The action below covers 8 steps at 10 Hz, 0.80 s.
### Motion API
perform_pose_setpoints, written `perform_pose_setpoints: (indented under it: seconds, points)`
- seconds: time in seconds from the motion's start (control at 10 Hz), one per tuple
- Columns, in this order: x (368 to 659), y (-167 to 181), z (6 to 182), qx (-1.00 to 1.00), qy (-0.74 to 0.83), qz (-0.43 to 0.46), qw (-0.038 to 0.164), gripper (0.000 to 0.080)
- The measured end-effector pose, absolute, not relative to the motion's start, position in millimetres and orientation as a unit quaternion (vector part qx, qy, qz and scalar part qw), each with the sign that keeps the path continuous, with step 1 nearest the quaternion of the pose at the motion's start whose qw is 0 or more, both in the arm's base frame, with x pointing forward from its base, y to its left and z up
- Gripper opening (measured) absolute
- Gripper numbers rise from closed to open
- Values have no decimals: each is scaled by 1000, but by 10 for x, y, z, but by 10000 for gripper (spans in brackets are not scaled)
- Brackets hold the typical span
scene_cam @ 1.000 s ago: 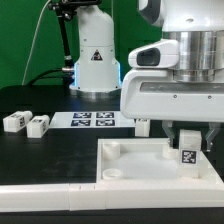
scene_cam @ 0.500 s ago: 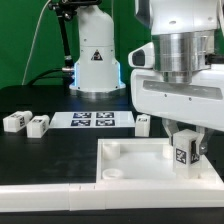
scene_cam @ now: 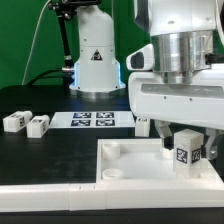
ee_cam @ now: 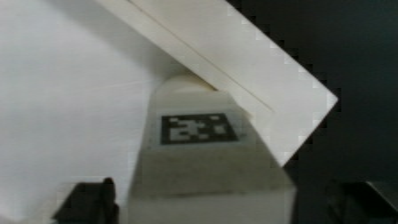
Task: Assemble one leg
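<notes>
My gripper (scene_cam: 186, 152) is open around a leg (scene_cam: 185, 147), a stubby white block with a black-and-white tag on its face. The leg stands on the near right corner of the large white square panel (scene_cam: 130, 165). In the wrist view the leg (ee_cam: 199, 150) fills the middle between my dark fingers (ee_cam: 86, 203), with the panel's corner (ee_cam: 231, 60) beyond it. Two more legs (scene_cam: 15, 122) (scene_cam: 38, 125) lie at the exterior view's left. Another leg (scene_cam: 143, 125) lies behind the panel.
The marker board (scene_cam: 92, 119) lies flat on the black table behind the panel. The robot's white base (scene_cam: 95, 60) stands at the back. A round socket (scene_cam: 113, 173) shows at the panel's near left corner.
The gripper around the leg opened between the earliest frame and now. In the last half second it hardly moved.
</notes>
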<state>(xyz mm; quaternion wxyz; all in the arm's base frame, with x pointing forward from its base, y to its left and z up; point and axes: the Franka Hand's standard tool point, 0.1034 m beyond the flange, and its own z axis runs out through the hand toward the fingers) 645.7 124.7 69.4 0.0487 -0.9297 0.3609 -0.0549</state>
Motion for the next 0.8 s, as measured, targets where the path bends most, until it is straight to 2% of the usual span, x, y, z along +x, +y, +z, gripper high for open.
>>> perform_pose_setpoints:
  seconds: [0.1, 0.8]
  points:
    - [6447, 1280, 702, -952, 300, -53, 37, 639]
    - [6432, 1284, 697, -998, -34, -61, 7, 649]
